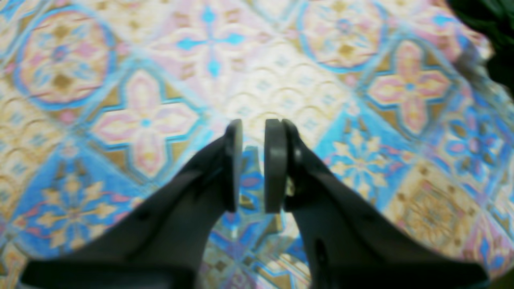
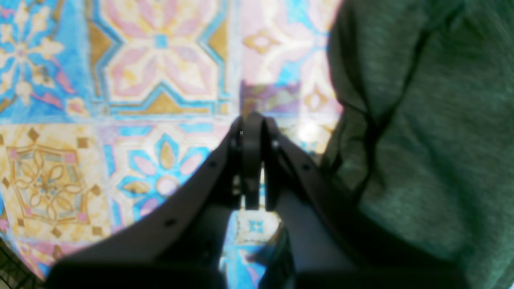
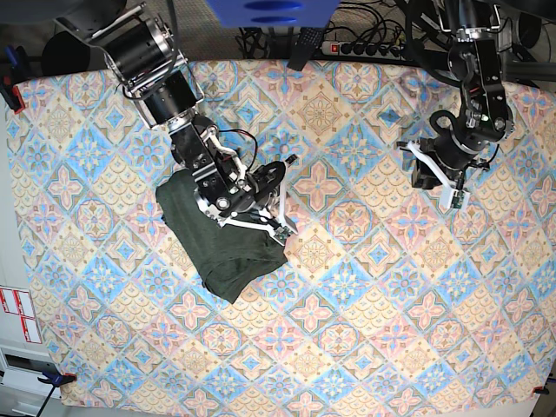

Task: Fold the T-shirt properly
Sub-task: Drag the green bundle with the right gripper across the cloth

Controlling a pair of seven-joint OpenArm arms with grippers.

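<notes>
The T-shirt [image 3: 221,239] is a dark olive-green bundle, folded into a rough rectangle left of the table's middle. It fills the right side of the right wrist view [image 2: 421,120], creased and soft. My right gripper [image 3: 276,195] is at the shirt's upper right edge; in its wrist view [image 2: 253,120] the jaws are pressed together with nothing visible between them, over bare cloth just left of the shirt. My left gripper [image 3: 427,176] hangs over the tablecloth at the far right, well away from the shirt; in its wrist view [image 1: 253,125] the jaws stand a narrow gap apart, empty.
A patterned blue, pink and yellow tablecloth [image 3: 365,287] covers the whole table. A power strip and cables [image 3: 365,43] lie beyond the back edge, next to a blue object [image 3: 274,10]. A dark area [image 1: 498,24] shows past the cloth's edge in the left wrist view.
</notes>
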